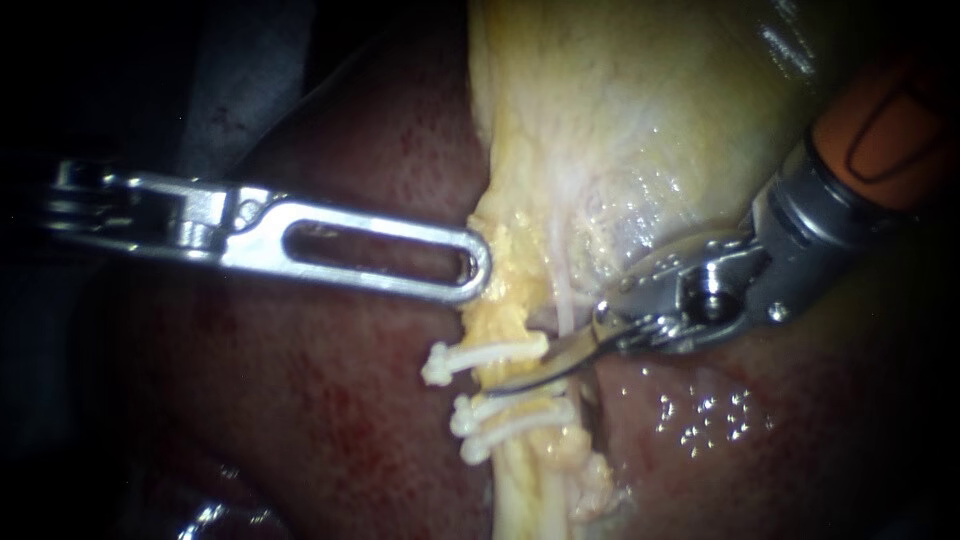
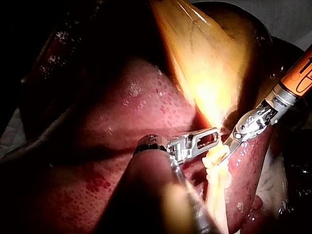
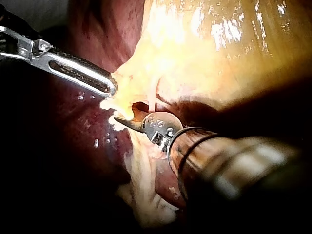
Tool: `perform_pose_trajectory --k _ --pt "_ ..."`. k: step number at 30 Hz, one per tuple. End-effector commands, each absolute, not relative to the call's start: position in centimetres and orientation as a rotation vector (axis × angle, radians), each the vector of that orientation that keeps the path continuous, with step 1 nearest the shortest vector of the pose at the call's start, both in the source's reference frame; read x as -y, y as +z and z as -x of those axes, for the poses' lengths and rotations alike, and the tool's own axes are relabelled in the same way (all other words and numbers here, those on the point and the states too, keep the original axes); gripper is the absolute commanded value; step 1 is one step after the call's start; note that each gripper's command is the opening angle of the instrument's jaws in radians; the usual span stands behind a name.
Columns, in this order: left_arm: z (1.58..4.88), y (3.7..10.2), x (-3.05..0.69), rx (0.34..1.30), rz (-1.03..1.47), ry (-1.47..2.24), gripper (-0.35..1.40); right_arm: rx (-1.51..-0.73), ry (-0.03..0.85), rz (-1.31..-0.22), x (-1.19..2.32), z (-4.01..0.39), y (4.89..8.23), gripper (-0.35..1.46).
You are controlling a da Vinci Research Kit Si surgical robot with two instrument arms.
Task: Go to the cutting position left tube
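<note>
Dark red, speckled liver (image 1: 330,420); pale yellow gallbladder (image 1: 620,120) — white clips (image 1: 490,353), cream tube (image 1: 525,485)

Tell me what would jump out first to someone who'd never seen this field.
The white clips across the pale yellow tube at centre draw the eye first, with the right instrument tip lying between the upper clip and the lower two. The left instrument reaches over the dark red liver to yellow tissue below the pale gallbladder.

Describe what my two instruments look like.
Left instrument: bare silvery metal, a hinged wrist, then a long flat rounded tip with a slot through it. Right instrument: orange collar with dark markings, grey metal wrist with pins, narrowing to a thin curved pointed tip.
</note>
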State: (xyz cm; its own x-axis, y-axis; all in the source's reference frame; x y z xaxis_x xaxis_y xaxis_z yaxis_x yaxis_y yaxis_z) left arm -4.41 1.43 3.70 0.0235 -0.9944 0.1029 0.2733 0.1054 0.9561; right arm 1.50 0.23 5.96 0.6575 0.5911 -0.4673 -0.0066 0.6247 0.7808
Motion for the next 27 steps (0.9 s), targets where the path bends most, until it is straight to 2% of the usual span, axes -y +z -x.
perform_pose_trajectory --k 1,27 --pt "4.41 3.70 -1.43 1.045 -0.933 -1.244 -0.35 -0.795 0.393 -0.841 -0.24 -1.51 5.96 0.19" --pt "4.46 3.71 -1.45 1.045 -0.931 -1.247 -0.35 -0.827 0.393 -0.844 -0.16 -1.64 6.04 0.28"
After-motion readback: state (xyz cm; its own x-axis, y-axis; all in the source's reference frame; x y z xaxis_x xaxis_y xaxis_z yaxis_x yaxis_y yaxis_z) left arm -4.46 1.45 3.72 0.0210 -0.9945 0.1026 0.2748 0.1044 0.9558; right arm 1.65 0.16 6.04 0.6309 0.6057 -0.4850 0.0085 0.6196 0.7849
